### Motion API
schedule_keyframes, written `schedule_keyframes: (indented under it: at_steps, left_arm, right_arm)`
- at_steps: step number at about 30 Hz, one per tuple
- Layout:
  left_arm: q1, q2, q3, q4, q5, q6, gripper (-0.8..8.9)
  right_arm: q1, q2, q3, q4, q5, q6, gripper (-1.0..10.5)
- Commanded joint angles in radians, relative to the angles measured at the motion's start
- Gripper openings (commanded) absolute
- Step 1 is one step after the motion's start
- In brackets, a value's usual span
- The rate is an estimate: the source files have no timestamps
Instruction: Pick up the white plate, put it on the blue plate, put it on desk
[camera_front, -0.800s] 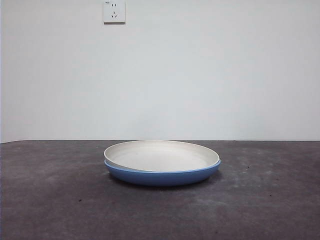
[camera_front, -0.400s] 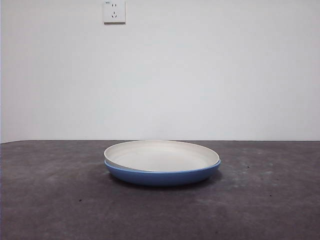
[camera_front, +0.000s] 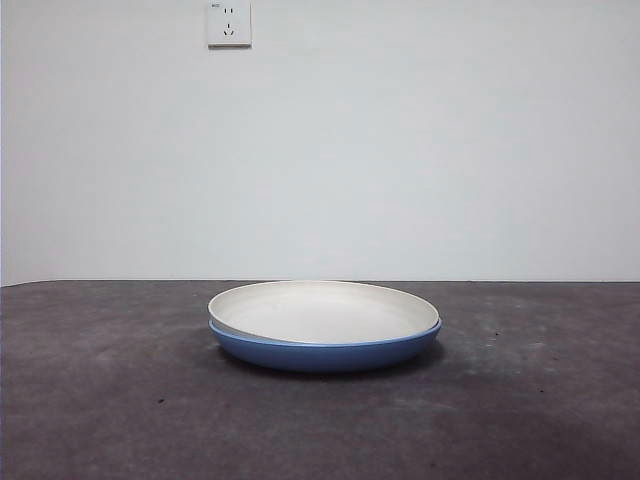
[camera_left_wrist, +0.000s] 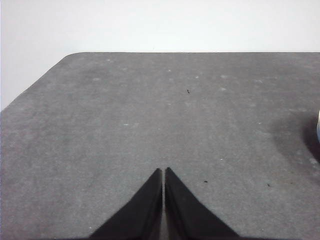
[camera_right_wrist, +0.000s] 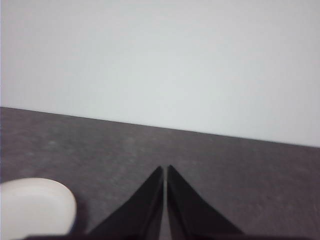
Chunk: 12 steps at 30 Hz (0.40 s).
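The white plate (camera_front: 322, 309) lies nested inside the blue plate (camera_front: 325, 353) at the middle of the desk (camera_front: 110, 400). It sits a little askew, its left rim raised above the blue rim. Neither arm shows in the front view. My left gripper (camera_left_wrist: 163, 172) is shut over bare desk (camera_left_wrist: 150, 115), with only a sliver of the plates (camera_left_wrist: 318, 127) at the picture's edge. My right gripper (camera_right_wrist: 165, 170) is shut too, above the desk, with part of the white plate (camera_right_wrist: 32, 205) showing beside it.
A white wall with a power socket (camera_front: 228, 22) stands behind the desk. The desk's far left corner (camera_left_wrist: 75, 54) shows in the left wrist view.
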Motion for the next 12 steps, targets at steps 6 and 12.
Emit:
schedule_keyframes:
  at_steps: [6, 12]
  left_arm:
    - [0.003, -0.002, -0.021, -0.007, -0.004, -0.004, 0.09]
    - [0.003, -0.002, -0.021, -0.007, -0.004, -0.005, 0.09]
  right_arm:
    - [0.001, -0.122, -0.228, 0.115, 0.055, 0.080, 0.1]
    - [0.005, -0.191, -0.362, 0.161, 0.058, 0.122, 0.1]
